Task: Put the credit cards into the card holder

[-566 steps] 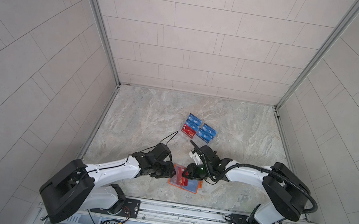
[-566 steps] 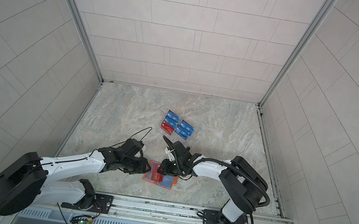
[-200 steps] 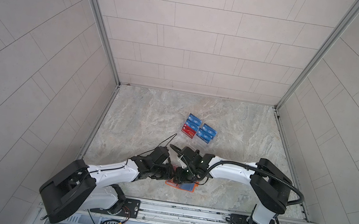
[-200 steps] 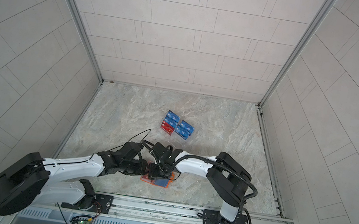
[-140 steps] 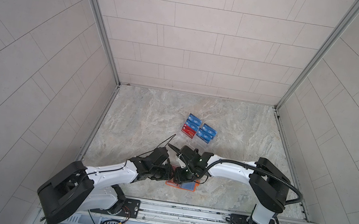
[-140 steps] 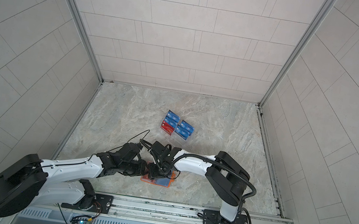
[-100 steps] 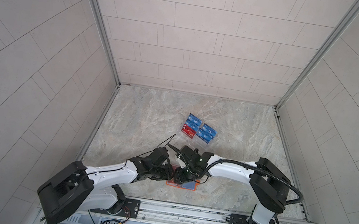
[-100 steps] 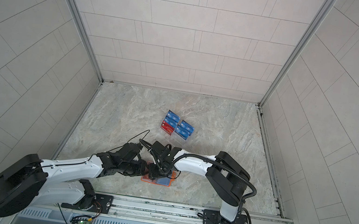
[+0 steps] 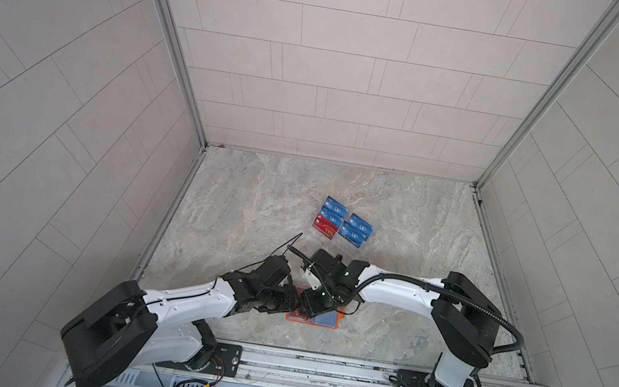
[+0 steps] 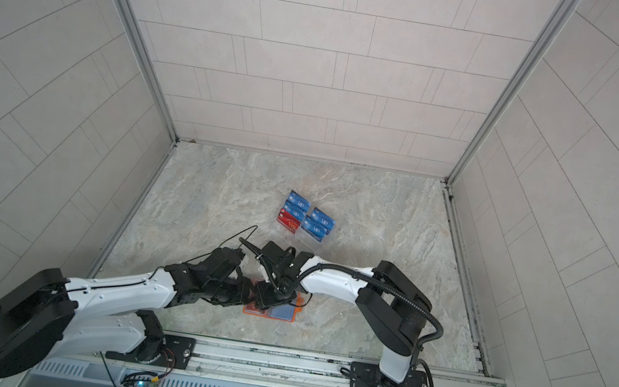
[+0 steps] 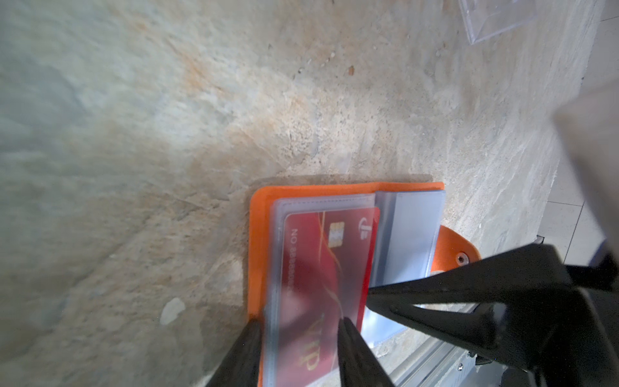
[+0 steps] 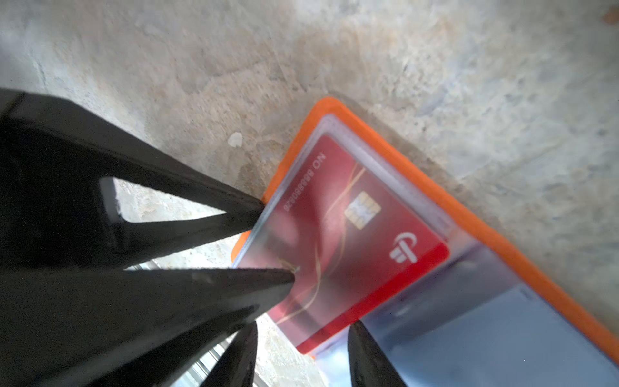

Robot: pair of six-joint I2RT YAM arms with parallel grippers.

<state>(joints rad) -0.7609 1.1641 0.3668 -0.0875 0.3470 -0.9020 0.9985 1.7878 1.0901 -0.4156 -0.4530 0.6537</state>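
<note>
On the marbled table (image 9: 254, 211), toward the robot's side and apart from the clear stand (image 9: 350, 249) that carries the other credit cards (image 9: 336, 209) (four blue, one red), the card holder (image 11: 257, 241) lies open and flat. I judge it light and floppy, with soft leather-like covers and slick, limp sleeves (image 11: 412, 234). It is likely to skate or fold unless pinned at a cover edge, away from the sleeve mouths. It is bright orange and book-style, with cloudy blue-grey sleeves and a rounded tab (image 11: 450, 243) bearing a snap stud (image 11: 461, 258). The left claw (image 11: 299, 321) stands half-spread with one tip at the holder's outer edge and the other over the sleeved red card, pinning it and clasping nothing that I can see. The right claw (image 12: 303, 326) is spread and released, the bare edge of the red card (image 12: 351, 217) lying loose between its fingers (image 12: 368, 355). That card looks thin, stiff and smooth, best pinched across its faces at a free edge or nudged edge-on. It sits almost wholly inside the sleeve on the page opposite the tab, with a bright strip toward the spine uncovered. It is red with gold curves, "VIP" lettering and a gold chip (image 12: 362, 209).
</note>
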